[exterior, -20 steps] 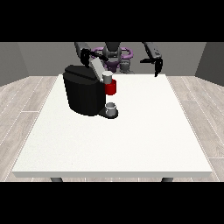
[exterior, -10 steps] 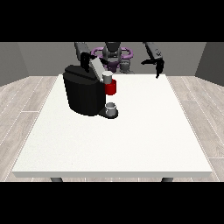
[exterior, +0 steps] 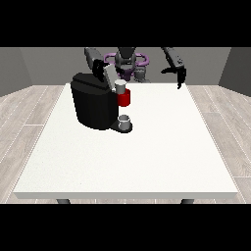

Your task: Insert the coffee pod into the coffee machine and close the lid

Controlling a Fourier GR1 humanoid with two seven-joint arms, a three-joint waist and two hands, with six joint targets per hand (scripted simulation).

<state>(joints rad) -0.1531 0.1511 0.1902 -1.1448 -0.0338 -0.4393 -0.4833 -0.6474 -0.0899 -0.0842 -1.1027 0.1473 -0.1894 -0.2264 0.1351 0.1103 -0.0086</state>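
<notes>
A large white table (exterior: 147, 157) stands on a pale wood-plank floor (exterior: 29, 105) before grey walls (exterior: 44, 63).

bright even light, faint shadows, no glare

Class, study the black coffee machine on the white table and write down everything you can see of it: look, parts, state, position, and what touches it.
The black coffee machine is a bulky, rounded, dark body standing upright on the large white table, towards its far left part in this view. A grey lid stands raised at its top. A red part juts from its front, with a small grey cylinder on top. Below, a small grey cup sits on its base. The hand at the view's left is at the lid.
</notes>
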